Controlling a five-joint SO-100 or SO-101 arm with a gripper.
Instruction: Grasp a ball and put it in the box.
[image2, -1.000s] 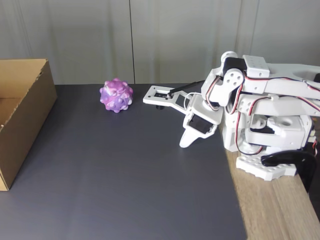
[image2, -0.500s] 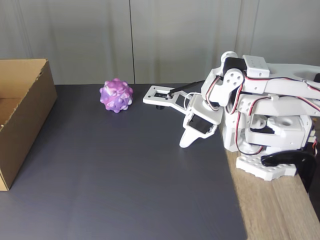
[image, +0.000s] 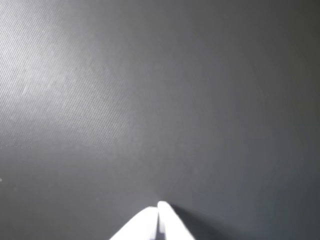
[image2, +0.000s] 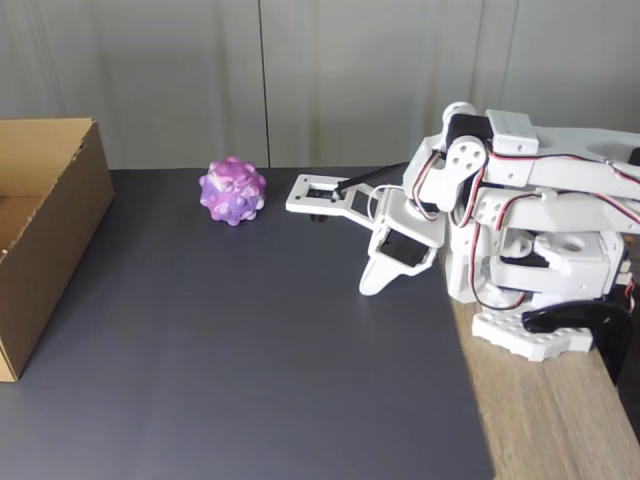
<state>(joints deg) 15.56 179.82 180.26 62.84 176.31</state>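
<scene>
One bumpy ball (image2: 232, 191) sits apart from our tool (image2: 369, 286), whose tips meet; we should spread them wide before reaching.

One ball (image2: 232, 191), one box (image2: 45, 235)

Fixed view from the side, slightly above; wrist view close over the shared dark mat (image2: 260, 340).
</scene>
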